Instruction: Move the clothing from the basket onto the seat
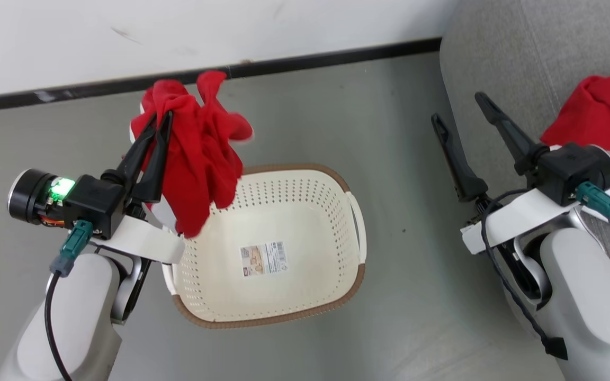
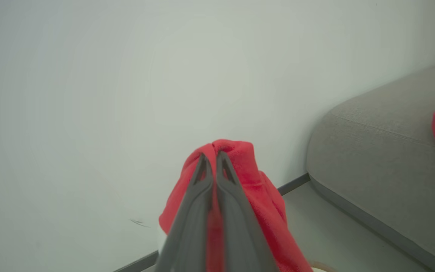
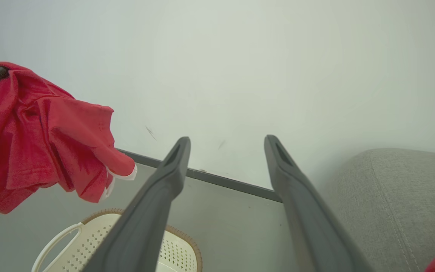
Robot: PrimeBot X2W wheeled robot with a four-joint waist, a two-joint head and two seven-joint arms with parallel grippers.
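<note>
1. My left claw (image 1: 161, 117) is pressed together on a soft bright red fabric garment (image 1: 199, 153). It pinches a bunched fold near the top, and the rest drapes down past the fingers (image 2: 236, 211).
2. The pinch sits high for a reason, I judge. It lets the loose tail hang free in the air above the far-left edge of the cream-white oval plastic laundry basket with perforated sides and a brown rim (image 1: 294, 196), and the right wrist view shows open space between cloth (image 3: 32, 139) and basket (image 3: 74, 245).
3. The basket stands on the grey floor (image 1: 389, 132), near the white wall (image 1: 178, 32). The printed label (image 1: 263, 259) on its bottom is in plain sight, so I take this piece for the last one to move.
4. A second red garment with a white panel (image 1: 601, 111) lies on the large grey woven-fabric seat cushion (image 1: 495, 69) at my right, close by the right wrist.
5. My right claw (image 1: 457, 107) is spread wide and holds nothing. It hovers over the floor at the seat's edge, between basket and seat. I read that as coming in to take hold of the garment.
6. The carry to the right calls for height, since the seat (image 2: 372, 151) stands above the floor.
7. The risk I see is the hanging tail catching the basket's rim or handle and dragging the light basket along.
</note>
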